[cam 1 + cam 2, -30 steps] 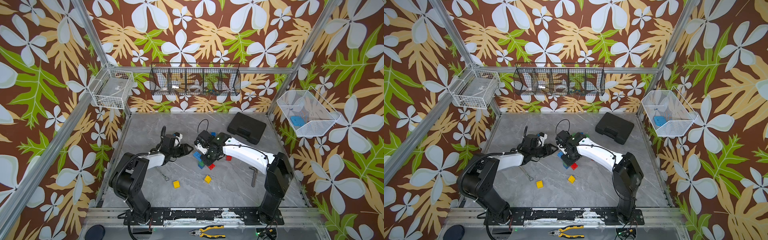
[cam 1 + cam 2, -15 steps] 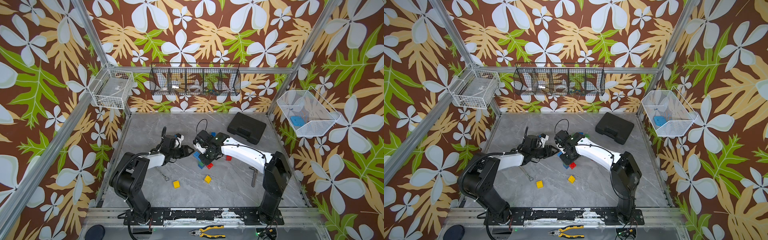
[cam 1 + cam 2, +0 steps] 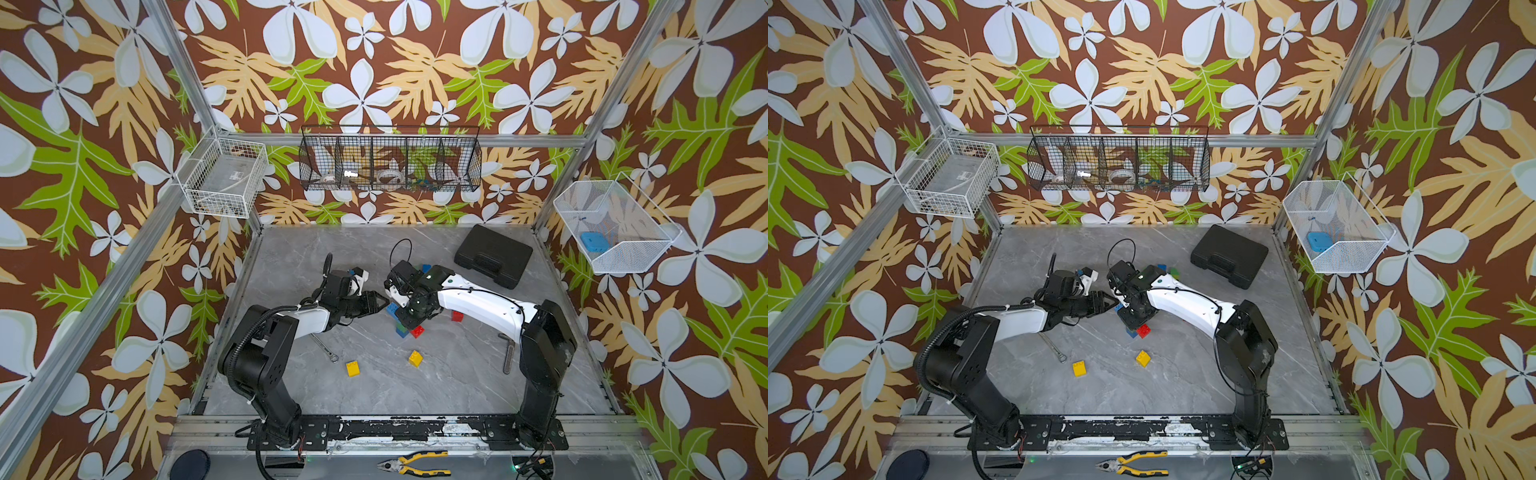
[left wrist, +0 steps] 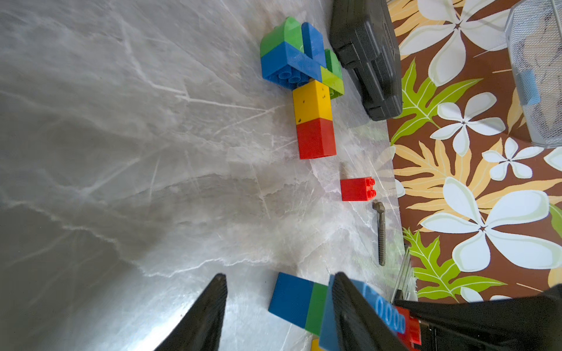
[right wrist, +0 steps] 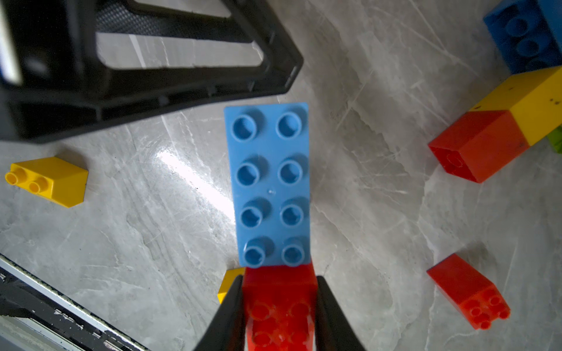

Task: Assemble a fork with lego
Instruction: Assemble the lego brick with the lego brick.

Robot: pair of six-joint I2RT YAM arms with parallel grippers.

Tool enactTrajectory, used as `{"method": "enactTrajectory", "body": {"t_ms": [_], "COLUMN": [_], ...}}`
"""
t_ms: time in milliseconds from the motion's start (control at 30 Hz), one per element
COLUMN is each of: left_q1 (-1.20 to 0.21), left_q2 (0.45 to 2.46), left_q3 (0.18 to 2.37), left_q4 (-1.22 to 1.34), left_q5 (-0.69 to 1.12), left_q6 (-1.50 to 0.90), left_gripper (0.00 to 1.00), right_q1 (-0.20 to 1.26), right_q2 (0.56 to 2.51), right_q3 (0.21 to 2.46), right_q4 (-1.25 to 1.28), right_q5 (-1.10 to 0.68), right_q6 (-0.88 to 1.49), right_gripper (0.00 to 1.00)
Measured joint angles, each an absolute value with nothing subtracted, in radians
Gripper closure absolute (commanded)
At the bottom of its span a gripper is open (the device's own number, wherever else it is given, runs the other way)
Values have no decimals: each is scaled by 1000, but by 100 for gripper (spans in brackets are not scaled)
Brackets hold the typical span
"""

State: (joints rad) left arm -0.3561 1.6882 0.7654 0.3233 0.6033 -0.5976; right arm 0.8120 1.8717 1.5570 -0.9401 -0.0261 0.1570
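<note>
My right gripper [image 5: 279,307] is shut on a red lego brick [image 5: 278,291] that sits at one end of a light-blue 2x4 brick [image 5: 270,185]. In both top views this cluster [image 3: 401,322] [image 3: 1133,322] is at the table's middle. My left gripper [image 4: 279,307] [image 3: 380,300] is open beside it. One finger [image 4: 349,310] stands against the 2x4's edge, and blue and green bricks [image 4: 298,301] show between the jaws. An assembled piece of green, blue, yellow and red bricks [image 4: 313,100] lies further back, mostly hidden under the right arm in the top views.
Two yellow bricks [image 3: 353,368] [image 3: 415,358] lie toward the front and a loose red brick [image 3: 457,316] lies under the right arm. A black case [image 3: 492,255] is at the back right, a wrench [image 3: 324,347] and a metal tool [image 3: 507,353] lie on the table, and pliers [image 3: 415,463] on the front rail.
The right gripper has carried its bricks slightly to the left, closer to the left gripper's fingertips. The left arm has barely moved.
</note>
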Motion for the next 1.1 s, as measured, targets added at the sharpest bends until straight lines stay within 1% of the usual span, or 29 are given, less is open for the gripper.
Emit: {"method": "enactTrajectory", "body": {"t_ms": [400,1100], "left_q1": [-373,-376], "left_q2": [1687,1685], "left_q3": [764,760], "left_q4": [324,339], "left_q5": [606,607], "left_q6": [-593,-593], "left_gripper": [42,42], "right_q1": [812,812], "right_q2": [1892,1983], "right_q3": [1574,1693], "right_q4": [-967,-1087], "right_q5": [-34,-30], "right_q6": [157,149], "right_gripper": [100,100]}}
